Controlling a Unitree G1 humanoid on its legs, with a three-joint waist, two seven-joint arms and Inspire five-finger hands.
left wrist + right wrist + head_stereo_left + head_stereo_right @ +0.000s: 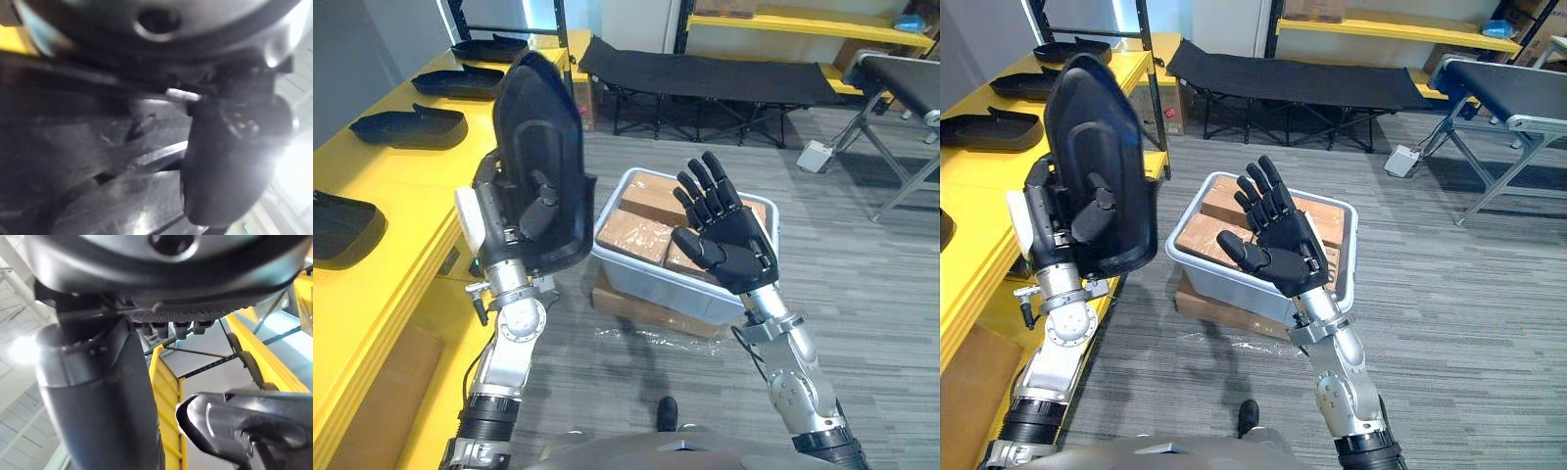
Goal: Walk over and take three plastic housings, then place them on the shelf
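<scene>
Shelf (406,196): a long yellow shelf is running along the robot's left side, from the near edge to the far end of the room.
Folding cot (705,76): a black folding cot is standing on the grey floor (862,294) at the far side, well apart from both hands.
Bin (641,277): a pale plastic bin is sitting on a flat carton (636,308) between the two arms, just beside the shelf.
Held housing (543,127): a black plastic housing is standing upright in the left hand, its pointed end up and its hollow side facing the robot, raised beside the shelf edge.
Other housings (409,127): more black housings are lying in a row on the shelf top, spaced apart from one another.
Brown packages (634,235): brown packages are lying packed side by side inside the bin.
Right hand (732,240): it is hovering palm up above the bin, fingers straight and spread, carrying nothing.
Left hand (499,211): it is grasping the held housing at its lower end, thumb reaching into the hollow side and the fingers lying along the outside.
</scene>
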